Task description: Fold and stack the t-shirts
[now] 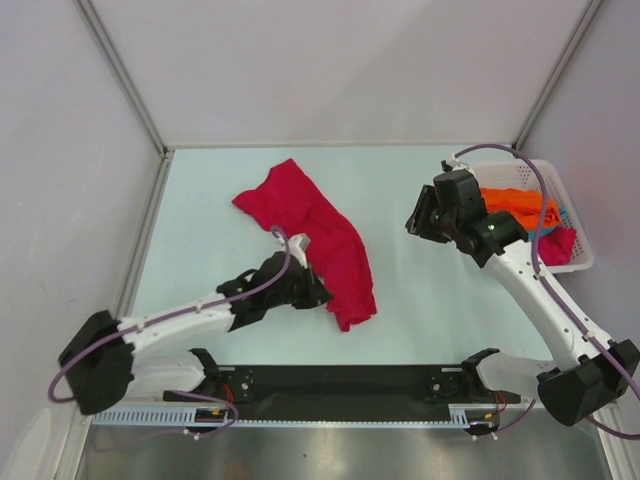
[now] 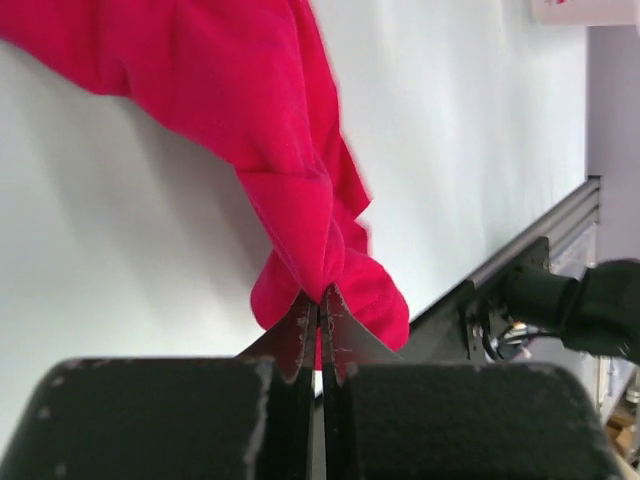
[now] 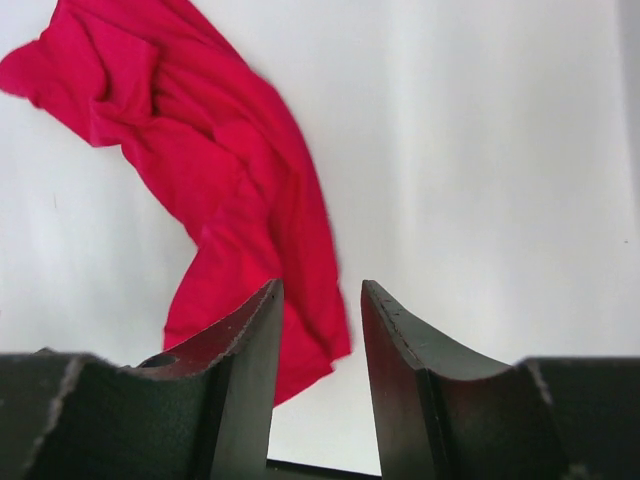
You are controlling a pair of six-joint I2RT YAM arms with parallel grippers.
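Note:
A crumpled crimson red t-shirt (image 1: 325,235) lies stretched across the middle of the table. My left gripper (image 1: 319,291) is low at the shirt's near left edge, shut on a bunched fold of it (image 2: 322,298); red cloth (image 2: 260,110) fans out beyond the tips. My right gripper (image 1: 414,222) hangs above the table right of the shirt, open and holding nothing (image 3: 320,300). Its wrist view shows the red t-shirt (image 3: 210,160) lying ahead to the left. An orange t-shirt (image 1: 515,206) sits in the basket with a sliver of teal cloth (image 1: 564,215) beside it.
The white slatted basket (image 1: 583,240) stands at the right edge of the table, behind my right arm; it also holds some red cloth (image 1: 560,246). A black rail (image 1: 340,380) runs along the near edge between the arm bases. Walls enclose the table on three sides.

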